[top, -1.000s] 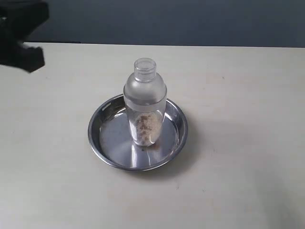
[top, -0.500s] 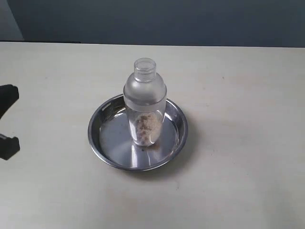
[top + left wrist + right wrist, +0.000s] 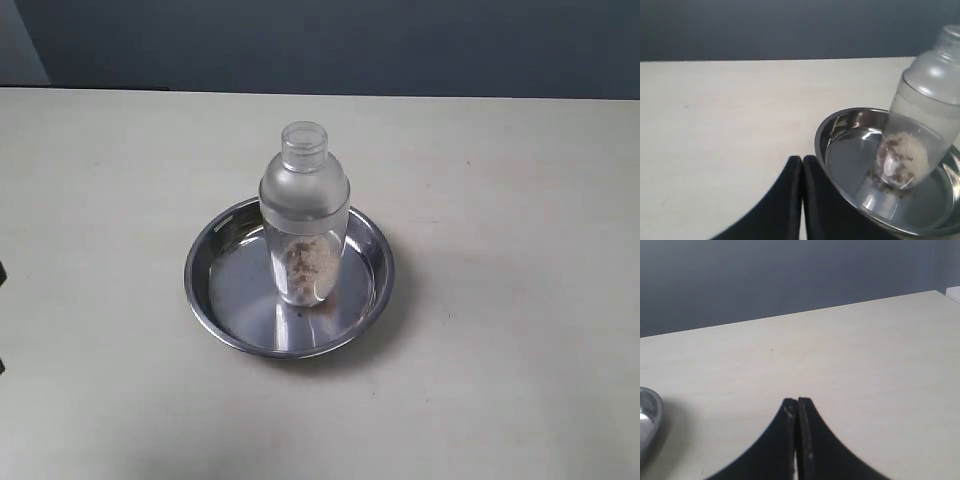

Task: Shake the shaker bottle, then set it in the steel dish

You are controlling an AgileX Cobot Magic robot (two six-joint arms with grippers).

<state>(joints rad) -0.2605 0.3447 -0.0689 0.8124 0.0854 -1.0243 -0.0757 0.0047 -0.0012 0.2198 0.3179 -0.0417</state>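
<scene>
The frosted shaker bottle stands upright inside the steel dish near the table's middle, brownish granules resting at its bottom. The left wrist view shows the bottle in the dish with my left gripper shut and empty, apart from the dish rim on the table side. My right gripper is shut on nothing over bare table, with only an edge of the dish visible. In the exterior view just a dark sliver of the left arm shows at the left border; the right arm is out of view.
The beige tabletop spreads around the dish on all sides. A dark wall runs behind the table's far edge.
The left arm has drawn back toward the left and downward, almost leaving the exterior view. The bottle and dish have stayed still.
</scene>
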